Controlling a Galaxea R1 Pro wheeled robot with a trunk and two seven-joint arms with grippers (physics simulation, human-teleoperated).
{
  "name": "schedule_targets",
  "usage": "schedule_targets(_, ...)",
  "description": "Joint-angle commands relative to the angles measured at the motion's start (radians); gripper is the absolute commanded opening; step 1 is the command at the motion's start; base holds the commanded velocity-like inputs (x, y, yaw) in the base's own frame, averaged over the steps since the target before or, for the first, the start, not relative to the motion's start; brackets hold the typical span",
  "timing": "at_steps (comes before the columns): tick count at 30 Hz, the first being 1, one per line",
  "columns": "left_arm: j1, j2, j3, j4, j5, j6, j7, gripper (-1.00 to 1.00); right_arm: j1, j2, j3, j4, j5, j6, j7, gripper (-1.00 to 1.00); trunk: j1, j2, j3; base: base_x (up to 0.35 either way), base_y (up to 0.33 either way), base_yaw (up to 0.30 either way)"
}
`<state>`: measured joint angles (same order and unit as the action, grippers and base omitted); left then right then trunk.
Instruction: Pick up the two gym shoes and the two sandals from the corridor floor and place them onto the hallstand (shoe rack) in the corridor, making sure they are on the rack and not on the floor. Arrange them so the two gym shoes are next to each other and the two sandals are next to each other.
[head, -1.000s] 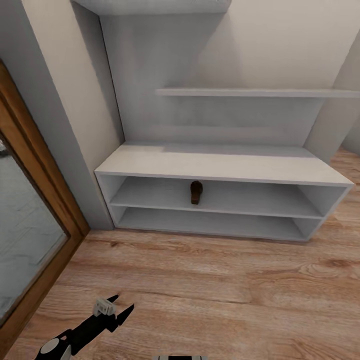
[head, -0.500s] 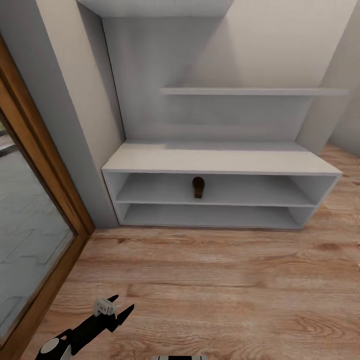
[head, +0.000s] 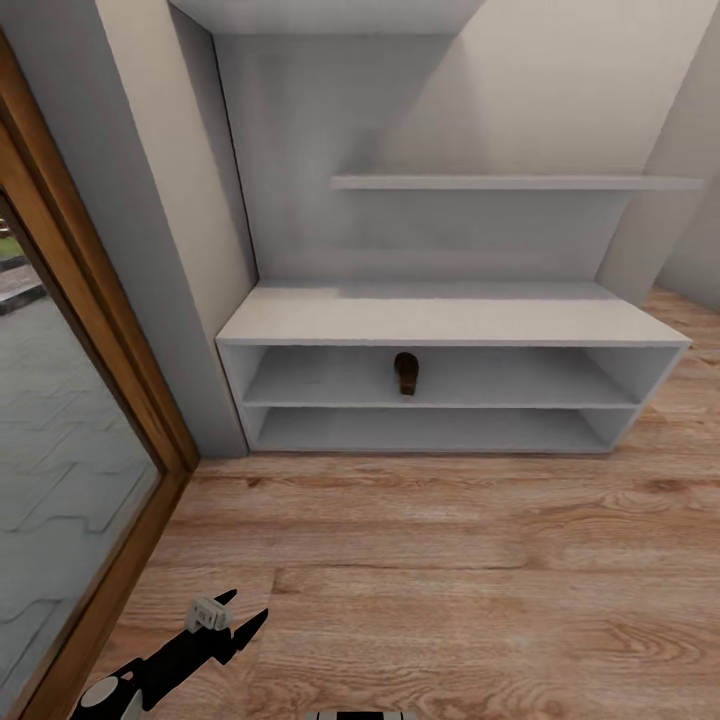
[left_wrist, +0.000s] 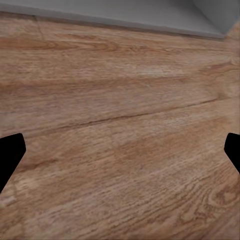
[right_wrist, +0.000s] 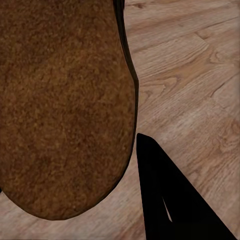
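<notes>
Right wrist view: tan-footbed sandal (right_wrist: 62, 105) against right gripper's finger (right_wrist: 170, 200), jaws apparently clamped on it. Head view: second sandal (head: 405, 373) on hallstand (head: 440, 322) upper shelf; left gripper (head: 232, 617) jaws apart.

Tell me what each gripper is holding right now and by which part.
The right gripper appears to carry a sandal, pressed beside its dark finger; the exact grip point cannot be told. The left gripper is open, holding nothing.

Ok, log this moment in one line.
hallstand: one sandal on upper shelf | right gripper: second sandal | left gripper: open, empty
</notes>
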<state>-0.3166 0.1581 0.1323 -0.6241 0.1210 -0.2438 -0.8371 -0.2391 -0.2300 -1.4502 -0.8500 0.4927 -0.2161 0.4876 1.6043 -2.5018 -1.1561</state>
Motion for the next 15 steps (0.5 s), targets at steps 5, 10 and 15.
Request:
schedule_targets(5,-0.001,0.0,0.001,0.001,0.003,-0.002,-0.005,1.0,-0.002,0.002,-0.006,-0.001,0.006,-0.005,0.005,-1.0,0.0,0.0,-0.001,0.0,0.009,0.0)
schedule_targets(10,0.0,0.0,0.001,0.001,0.003,-0.002,-0.005,1.0,-0.002,0.028,-0.006,-0.023,0.006,-0.005,0.006,-1.0,0.0,0.0,-0.001,0.0,0.001,0.0)
schedule_targets(15,0.001,-0.001,-0.001,0.001,0.003,-0.008,-0.006,1.0,-0.002,0.081,-0.006,-0.074,0.007,-0.005,0.006,-1.0,0.0,0.0,-0.001,0.0,0.0,0.0)
